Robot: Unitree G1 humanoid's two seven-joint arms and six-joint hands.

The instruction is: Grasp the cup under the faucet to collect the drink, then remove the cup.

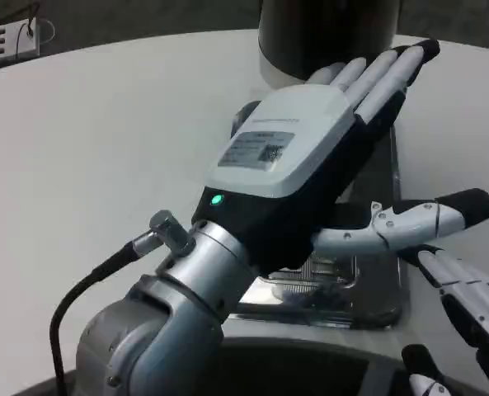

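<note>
The cup cannot be made out; whether it is sitting behind the left hand (310,136) cannot be told. That hand is stretching across the middle of the frame toward the upper right, its white back facing up with a printed label and a green light glowing near the wrist. Its fingers (384,70) are lying straight and close together, tips reaching the base of the dark cylindrical dispenser (326,33) at the top centre, while the thumb (425,216) is sticking out to the right; nothing is visibly being held. Under the palm, a shiny metal drip tray (376,297) is lying in the lower centre. The right hand (467,297) is showing at the lower right edge, fingers pointing up-left; its state cannot be told. The white table (104,148) is spreading out to the left.
</note>
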